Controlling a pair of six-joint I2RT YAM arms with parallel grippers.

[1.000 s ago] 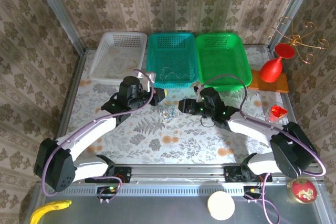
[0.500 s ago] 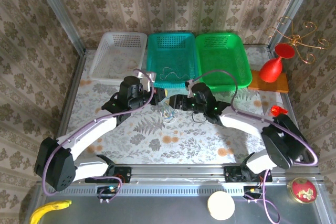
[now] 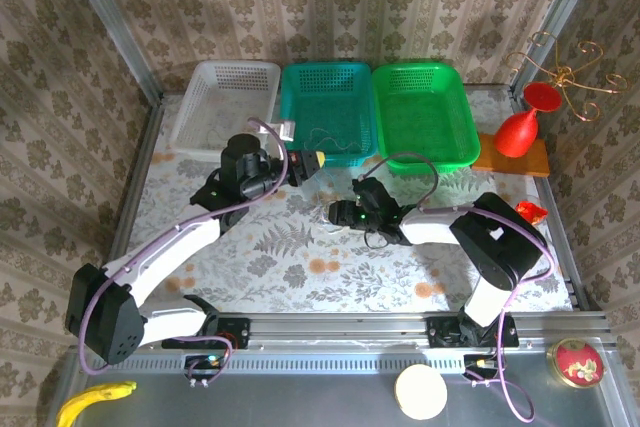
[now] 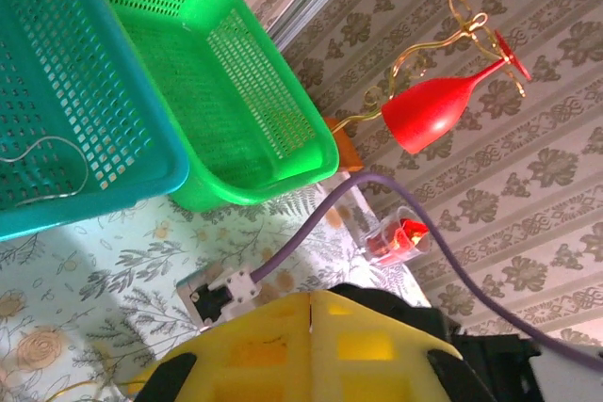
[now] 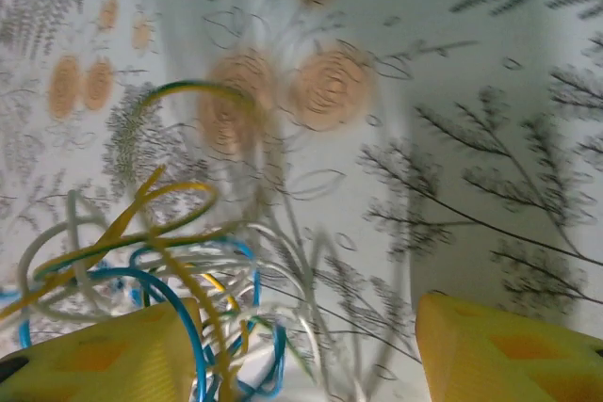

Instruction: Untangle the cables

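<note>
The cables [image 5: 174, 265] are a loose bunch of yellow, blue and white cords on the flowered table. In the right wrist view they lie against my left yellow finger [image 5: 94, 355]. My right gripper [image 5: 301, 364] stands open around them, with bare table between the bunch and the right finger. From above, the right gripper [image 3: 336, 213] sits low at mid-table. My left gripper [image 3: 312, 159] hangs raised by the teal basket's front. Its yellow fingers [image 4: 273, 345] are pressed together, and I see nothing between them.
White basket [image 3: 225, 97], teal basket [image 3: 325, 87] with a thin wire [image 4: 47, 162] inside, and green basket [image 3: 420, 107] line the back. A red glass [image 3: 520, 127] stands upside down on a wooden block at right, with a small cup [image 3: 527, 213] near it.
The right arm swung left and folded in, bringing its gripper down over the cables. The left gripper rose and drew back toward the teal basket, staying shut.
</note>
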